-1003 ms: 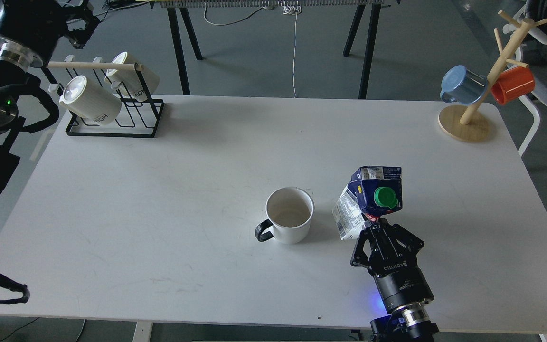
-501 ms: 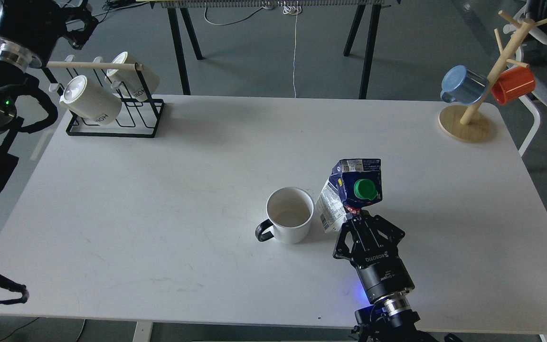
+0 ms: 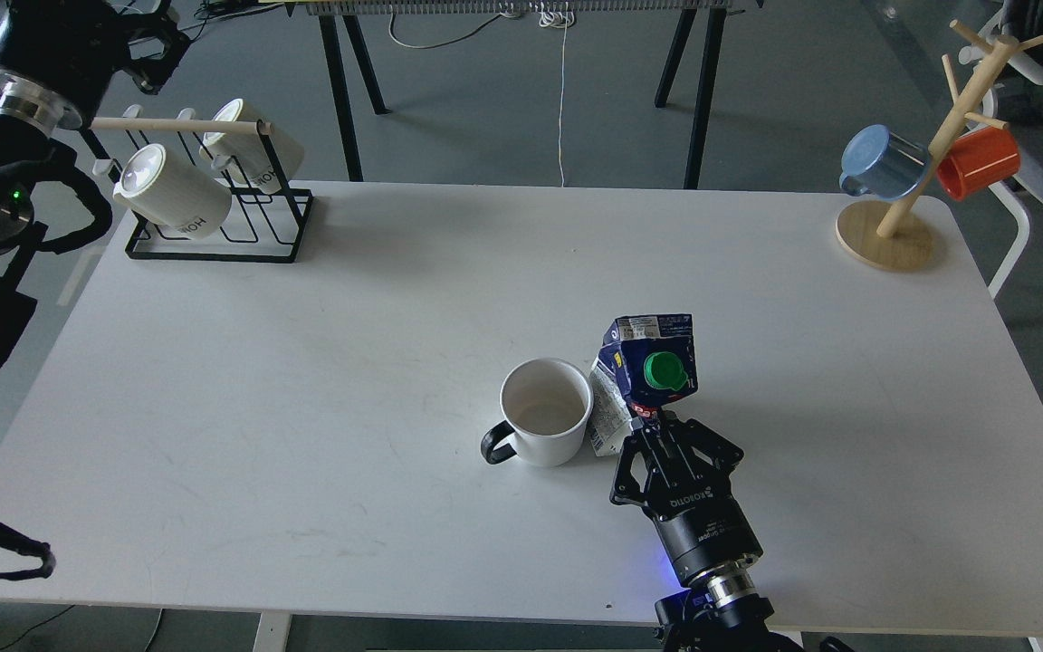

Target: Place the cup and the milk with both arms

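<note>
Blue milk carton [image 3: 646,362] clamped in right tool [image 3: 657,426], touching white cup [image 3: 544,412].

This looks like a robotics lab or test room, not a home kitchen. A plain white table [image 3: 304,380] stands on a bare grey floor [image 3: 485,109], with black trestle legs [image 3: 340,91] of another bench and loose cables [image 3: 562,91] trailing down well beyond the right gripper [image 3: 653,430]. The props are staged: a black wire mug rack [image 3: 223,231] far off to the gripper's left and a wooden mug tree [image 3: 924,154] far off to its right, at opposite back corners of the table.
</note>
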Controlling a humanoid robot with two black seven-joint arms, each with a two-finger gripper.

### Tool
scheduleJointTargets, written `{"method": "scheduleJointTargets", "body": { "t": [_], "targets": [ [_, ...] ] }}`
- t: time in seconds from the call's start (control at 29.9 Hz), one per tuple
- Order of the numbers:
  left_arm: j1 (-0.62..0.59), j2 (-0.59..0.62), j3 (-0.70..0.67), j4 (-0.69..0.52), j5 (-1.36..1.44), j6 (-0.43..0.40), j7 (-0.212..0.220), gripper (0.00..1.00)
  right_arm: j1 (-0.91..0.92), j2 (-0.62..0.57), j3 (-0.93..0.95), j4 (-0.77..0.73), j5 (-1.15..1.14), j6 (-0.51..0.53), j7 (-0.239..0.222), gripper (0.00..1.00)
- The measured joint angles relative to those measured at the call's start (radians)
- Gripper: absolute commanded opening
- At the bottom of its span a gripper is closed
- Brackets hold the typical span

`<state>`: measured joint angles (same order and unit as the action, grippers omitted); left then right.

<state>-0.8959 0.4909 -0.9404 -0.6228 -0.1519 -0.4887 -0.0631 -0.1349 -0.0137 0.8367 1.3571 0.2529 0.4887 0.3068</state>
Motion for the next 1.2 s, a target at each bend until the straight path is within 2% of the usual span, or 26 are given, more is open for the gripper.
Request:
{"method": "scheduleJointTargets", "body": {
  "t": [0.13, 0.27, 0.33, 0.43, 0.53, 0.87, 1.04, 1.2],
  "targets": [
    [0.000, 0.000, 0.000, 0.000, 0.000, 0.000, -0.001, 0.99, 0.000, 0.000, -0.001, 0.000, 0.000, 0.000, 0.000, 0.57],
    [0.000, 0.000, 0.001, 0.000, 0.000, 0.000, -0.002, 0.99, -0.004, -0.002, 0.000, 0.001, 0.000, 0.000, 0.003, 0.73],
    [0.001, 0.000, 0.001, 0.000, 0.000, 0.000, -0.003, 0.99, -0.006, -0.003, 0.000, 0.004, 0.000, 0.000, 0.005, 0.77],
    [0.004, -0.001, 0.001, -0.001, 0.000, 0.000, -0.003, 0.99, -0.007, -0.003, 0.001, 0.008, 0.000, 0.000, 0.006, 0.93],
    [0.004, -0.001, 0.001, -0.001, 0.000, 0.000, -0.003, 0.99, -0.007, -0.003, 0.001, 0.013, 0.000, 0.000, 0.006, 0.97],
    [0.006, -0.001, 0.001, -0.002, 0.000, 0.000, -0.007, 0.99, -0.088, -0.035, -0.001, 0.075, -0.077, 0.000, 0.007, 0.98],
    [0.006, 0.001, 0.000, -0.002, -0.001, 0.000, -0.009, 0.99, -0.196, -0.112, 0.004, 0.148, -0.122, 0.000, 0.007, 0.98],
    [0.006, 0.002, -0.002, -0.002, -0.001, 0.000, -0.005, 0.99, -0.278, -0.259, 0.030, 0.268, -0.134, 0.000, 0.008, 0.98]
  ]
}}
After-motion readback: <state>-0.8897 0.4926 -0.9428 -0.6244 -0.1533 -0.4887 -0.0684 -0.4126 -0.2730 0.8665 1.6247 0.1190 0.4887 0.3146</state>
